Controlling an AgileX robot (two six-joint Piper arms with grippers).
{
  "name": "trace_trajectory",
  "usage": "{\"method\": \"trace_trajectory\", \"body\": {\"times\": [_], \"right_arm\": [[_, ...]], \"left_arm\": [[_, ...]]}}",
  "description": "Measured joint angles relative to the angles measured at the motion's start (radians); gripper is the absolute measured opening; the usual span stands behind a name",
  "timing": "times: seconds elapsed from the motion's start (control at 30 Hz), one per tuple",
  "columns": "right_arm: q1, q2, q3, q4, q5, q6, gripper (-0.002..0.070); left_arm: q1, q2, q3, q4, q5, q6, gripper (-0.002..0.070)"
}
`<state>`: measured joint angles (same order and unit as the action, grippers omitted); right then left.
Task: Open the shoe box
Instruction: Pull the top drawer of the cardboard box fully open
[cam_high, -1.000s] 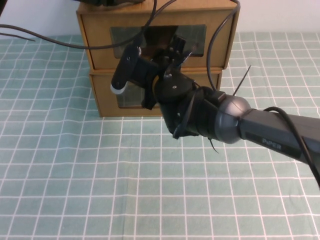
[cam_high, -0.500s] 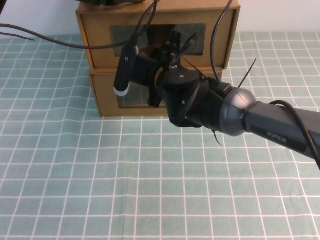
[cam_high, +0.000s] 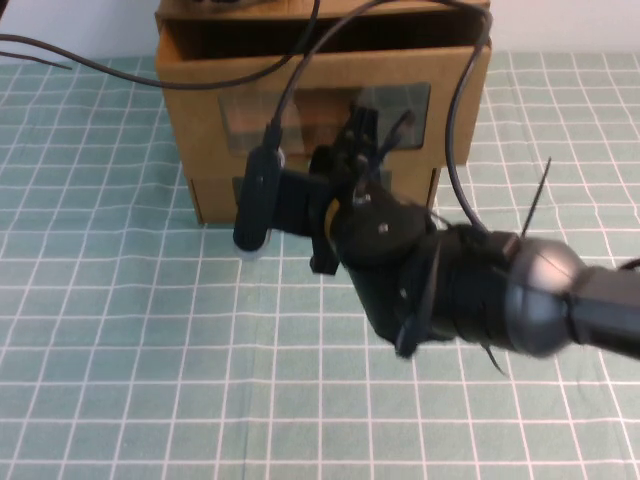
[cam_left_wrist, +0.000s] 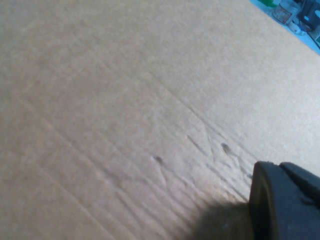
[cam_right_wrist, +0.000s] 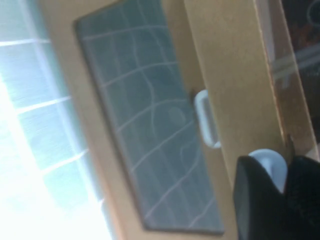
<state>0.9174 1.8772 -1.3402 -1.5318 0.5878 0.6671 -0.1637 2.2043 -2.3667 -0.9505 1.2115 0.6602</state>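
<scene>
Risks: the stack slides or tips on the worktop (cam_high: 100, 330) if the pull drags both boxes, or the handle (cam_right_wrist: 265, 157) slips.
Count:
- 2 boxes: top box (cam_high: 200, 110) with its front out past the lower box (cam_high: 215, 200).
- 2 grippers: right gripper (cam_right_wrist: 275, 172) narrow, pinching that handle. Left gripper (cam_left_wrist: 285, 200) against plain cardboard, state can't tell.
- 2 handles: the lower handle (cam_right_wrist: 206, 120) is free.

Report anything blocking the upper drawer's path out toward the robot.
Nothing visible does. The right claw grips the upper drawer by its white handle; the left claw is close against bare cardboard.
</scene>
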Motion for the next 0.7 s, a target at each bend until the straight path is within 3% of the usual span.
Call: {"method": "trace_trajectory", "body": {"times": [0.37, 0.7], "right_arm": [[0.219, -0.172, 0.256, 0.150, 0.084, 0.104, 0.0100], [0.250, -0.190, 0.265, 0.196, 0.070, 0.135, 0.0103]], "left_arm": [[-0.002, 0.000, -0.002, 0.011, -0.002, 0.000, -0.0006], [-0.002, 0.000, -0.002, 0.015, -0.003, -0.004, -0.0006]]}}
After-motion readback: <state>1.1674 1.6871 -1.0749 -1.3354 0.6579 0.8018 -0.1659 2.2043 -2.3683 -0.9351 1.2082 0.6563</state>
